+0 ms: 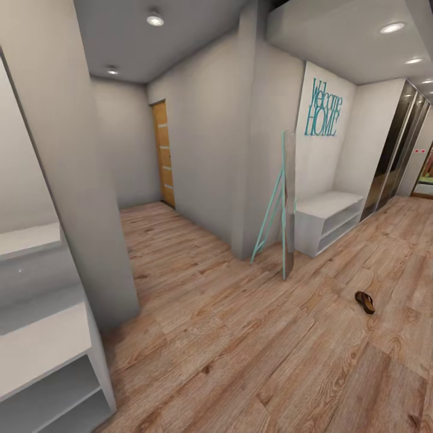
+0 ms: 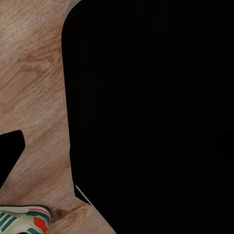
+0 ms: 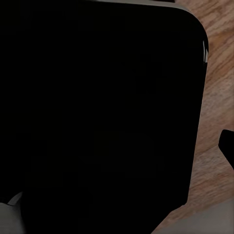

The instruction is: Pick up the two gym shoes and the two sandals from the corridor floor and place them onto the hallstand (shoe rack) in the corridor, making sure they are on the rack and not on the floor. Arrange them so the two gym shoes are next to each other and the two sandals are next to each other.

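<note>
One brown sandal (image 1: 364,302) lay on the wood-plank corridor floor (image 1: 240,337), ahead and to the robot's right, its long axis running roughly away from the camera and slightly rightward. That put it on the right arm's side, so the right arm looked the likelier one for that pickup. The hallstand (image 1: 42,355) stood close at the robot's left, its shelves open, well apart from the sandal. In the left wrist view a gym shoe (image 2: 24,220), cream with green stripes and a red-orange patch, lay on the floor beside a dark body part blocking most of that camera. Whether either gripper's fingers were spread or closed could not be told.
</note>
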Motion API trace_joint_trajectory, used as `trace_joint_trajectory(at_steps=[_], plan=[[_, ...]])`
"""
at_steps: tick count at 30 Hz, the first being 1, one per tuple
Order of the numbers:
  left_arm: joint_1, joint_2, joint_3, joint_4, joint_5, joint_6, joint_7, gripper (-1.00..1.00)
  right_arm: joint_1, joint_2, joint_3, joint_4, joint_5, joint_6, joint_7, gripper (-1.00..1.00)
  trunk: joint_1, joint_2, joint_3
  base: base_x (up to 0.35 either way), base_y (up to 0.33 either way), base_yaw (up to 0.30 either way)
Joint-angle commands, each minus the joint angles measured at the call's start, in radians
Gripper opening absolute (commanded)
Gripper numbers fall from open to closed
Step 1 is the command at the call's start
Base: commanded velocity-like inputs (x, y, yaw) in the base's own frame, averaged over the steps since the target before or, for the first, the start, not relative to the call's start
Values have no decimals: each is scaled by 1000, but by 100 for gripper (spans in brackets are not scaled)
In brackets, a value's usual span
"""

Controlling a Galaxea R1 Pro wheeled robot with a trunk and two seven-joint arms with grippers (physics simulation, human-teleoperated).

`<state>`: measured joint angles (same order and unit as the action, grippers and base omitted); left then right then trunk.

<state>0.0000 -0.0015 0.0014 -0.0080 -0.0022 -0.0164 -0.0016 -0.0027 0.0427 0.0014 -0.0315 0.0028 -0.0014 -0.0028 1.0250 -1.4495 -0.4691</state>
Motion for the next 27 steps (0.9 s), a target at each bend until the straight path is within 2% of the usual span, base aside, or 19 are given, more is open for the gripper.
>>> trace_joint_trajectory(at_steps=[1,13,19,27], plan=[[0,0,0,-1,0,-2,0,100,0,0,0,0,0,0,0,100,0,0,-1,0,0,0],[0,0,-4,-3,0,-3,-1,100,0,1,-1,-10,0,-5,0,100,0,0,-1,0,0,0],[0,1,-4,-37,-1,-4,-1,100,0,-5,-1,-44,1,-39,-1,100,0,0,-1,0,0,0],[0,7,-4,-82,-2,-4,0,100,0,-35,-2,-77,0,-84,-3,100,0,0,-1,0,0,0]])
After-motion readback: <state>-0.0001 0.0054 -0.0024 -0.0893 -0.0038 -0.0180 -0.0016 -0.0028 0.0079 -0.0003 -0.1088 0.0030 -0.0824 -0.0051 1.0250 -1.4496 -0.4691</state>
